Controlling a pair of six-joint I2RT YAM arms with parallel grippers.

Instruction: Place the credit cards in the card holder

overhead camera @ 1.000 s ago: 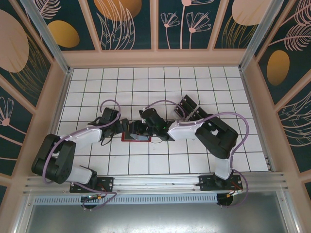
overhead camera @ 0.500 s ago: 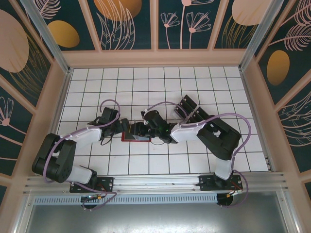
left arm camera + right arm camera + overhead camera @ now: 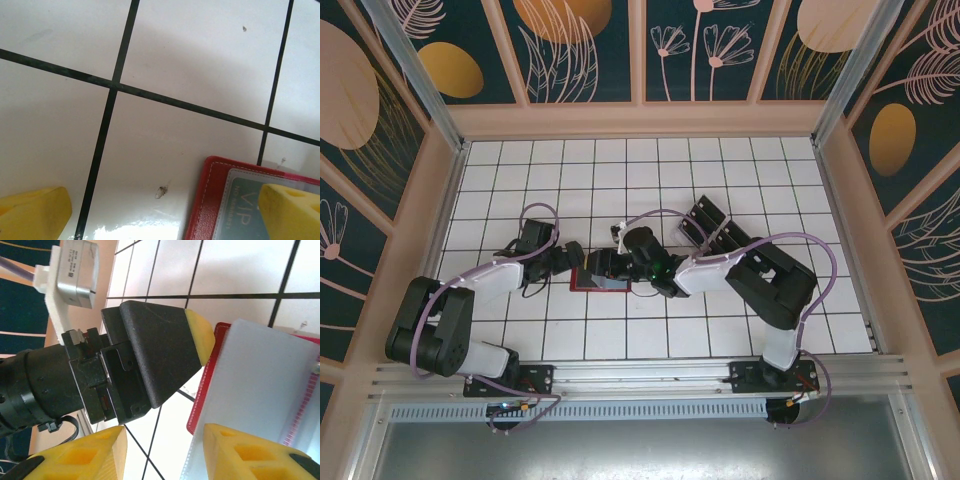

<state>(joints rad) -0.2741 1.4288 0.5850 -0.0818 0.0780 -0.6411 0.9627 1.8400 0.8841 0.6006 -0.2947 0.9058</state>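
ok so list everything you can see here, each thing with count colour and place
card holder: one, red, flat on the table between the two sets of fingers
card: one, grey, marked VIP, under clear plastic in the holder
dark objects: count unclear, black, on the table beyond the right arm
table: one, white tiles with black lines
walls: dark teal, floral pattern, around the table
arms: two, black and pale grey, from the near edge
left fingers: two, yellow, apart, one over the holder's corner
right fingers: two, yellow, apart, one over the holder
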